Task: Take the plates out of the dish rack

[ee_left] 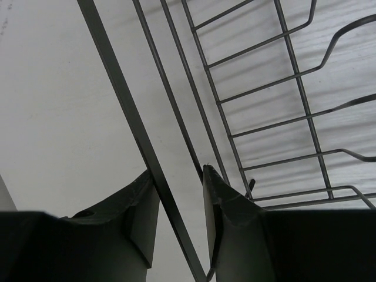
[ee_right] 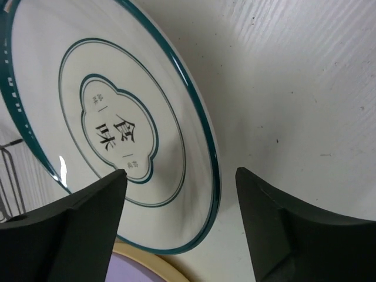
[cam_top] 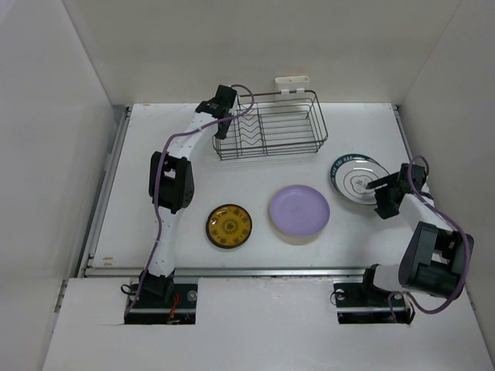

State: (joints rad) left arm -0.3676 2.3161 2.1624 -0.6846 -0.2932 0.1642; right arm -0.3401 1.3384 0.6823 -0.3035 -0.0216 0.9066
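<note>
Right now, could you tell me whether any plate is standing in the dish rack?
No, the dish rack shows only bare wire inside.

The dish rack (cam_top: 271, 124), a rectangular dark wire basket with a slotted wire bottom, stands upright at the far side of the tabletop, its small white holder (cam_top: 292, 83) on the far long side. Three plates lie flat in front of it, apart from each other. The small dark gold-centred plate (cam_top: 229, 226) is on the left. The lavender plate (cam_top: 299, 210) sits in the middle, resting on a yellow-tan plate (ee_right: 153, 260) whose rim peeks out. The white plate (cam_top: 356, 179) with a dark teal rim and printed characters is on the right.
</note>
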